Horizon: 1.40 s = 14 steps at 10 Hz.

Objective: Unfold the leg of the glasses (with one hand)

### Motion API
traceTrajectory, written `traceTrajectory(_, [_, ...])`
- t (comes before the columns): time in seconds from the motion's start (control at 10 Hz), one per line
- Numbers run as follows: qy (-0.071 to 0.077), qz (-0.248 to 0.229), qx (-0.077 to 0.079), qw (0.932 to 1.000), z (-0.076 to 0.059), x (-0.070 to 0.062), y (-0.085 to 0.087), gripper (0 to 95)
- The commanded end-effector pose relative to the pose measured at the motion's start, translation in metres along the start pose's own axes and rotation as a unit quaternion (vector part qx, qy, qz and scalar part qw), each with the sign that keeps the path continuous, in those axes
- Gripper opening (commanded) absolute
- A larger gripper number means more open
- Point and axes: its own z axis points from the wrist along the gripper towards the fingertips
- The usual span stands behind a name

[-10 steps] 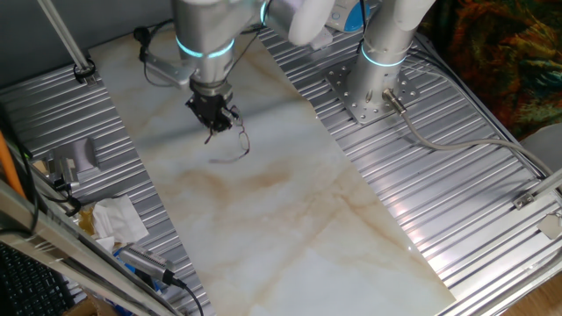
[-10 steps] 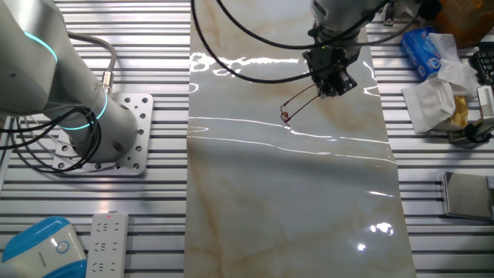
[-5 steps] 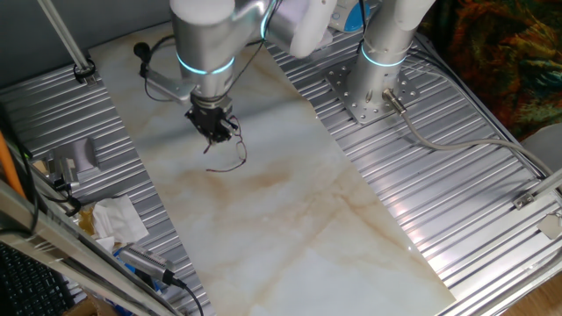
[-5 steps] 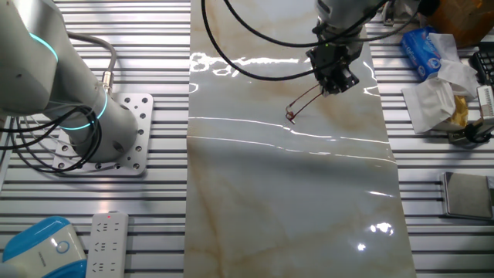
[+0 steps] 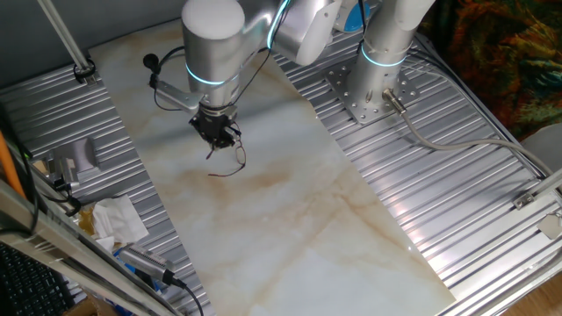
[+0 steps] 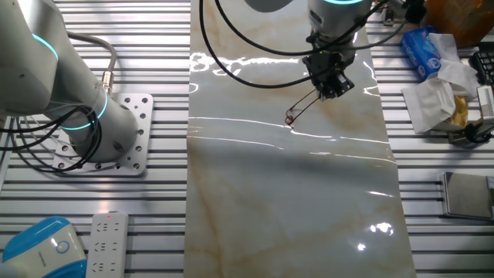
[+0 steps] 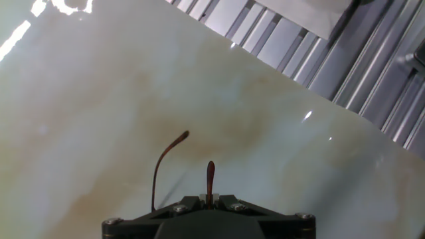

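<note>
The glasses (image 5: 231, 161) are a thin reddish-brown wire frame hanging just over the marble slab (image 5: 263, 202). My gripper (image 5: 219, 137) is shut on one leg of them, with the frame dangling below and to the side. From the other side, the glasses (image 6: 296, 111) slant down-left from the gripper (image 6: 330, 85), their front end near the slab. In the hand view the pinched leg (image 7: 210, 178) sticks out from between the closed jaws of the gripper (image 7: 209, 198), and the other leg (image 7: 160, 164) curves off to the left. The lenses are hidden there.
A second arm's base (image 6: 116, 135) stands on the ribbed metal table left of the slab. Crumpled tissue (image 6: 436, 100) and a blue packet (image 6: 423, 48) lie to the right, with a grey block (image 6: 468, 193) nearer. A power strip (image 6: 108, 243) and blue device (image 6: 42, 247) sit front left.
The gripper has come down a little over the slab with the glasses leg still held, and the hanging frame has moved along with it.
</note>
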Motion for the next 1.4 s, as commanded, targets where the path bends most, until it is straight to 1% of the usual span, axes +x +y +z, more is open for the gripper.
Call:
traceTrajectory(0.1, [-0.003,-0.010,-0.004,0.9999,0.001,-0.001,0.000,19.0])
traceTrajectory(0.2, [-0.004,-0.015,-0.003,0.9999,0.002,0.001,0.000,38.0])
traceTrajectory(0.5, [-0.009,-0.029,0.000,0.9995,0.006,0.008,0.000,38.0])
traceTrajectory(0.6, [-0.009,-0.031,-0.001,0.9995,0.006,0.009,0.000,57.0])
traceTrajectory(0.8, [-0.012,-0.029,-0.005,0.9995,0.006,0.008,0.000,57.0])
traceTrajectory(1.1, [-0.013,-0.035,-0.006,0.9993,0.001,0.004,0.000,57.0])
traceTrajectory(1.2, [-0.009,-0.037,-0.003,0.9993,-0.003,0.000,-0.001,57.0])
traceTrajectory(1.3, [-0.002,-0.039,0.001,0.9993,-0.007,-0.002,-0.001,57.0])
traceTrajectory(1.4, [0.001,-0.035,0.000,0.9994,-0.010,-0.003,-0.002,57.0])
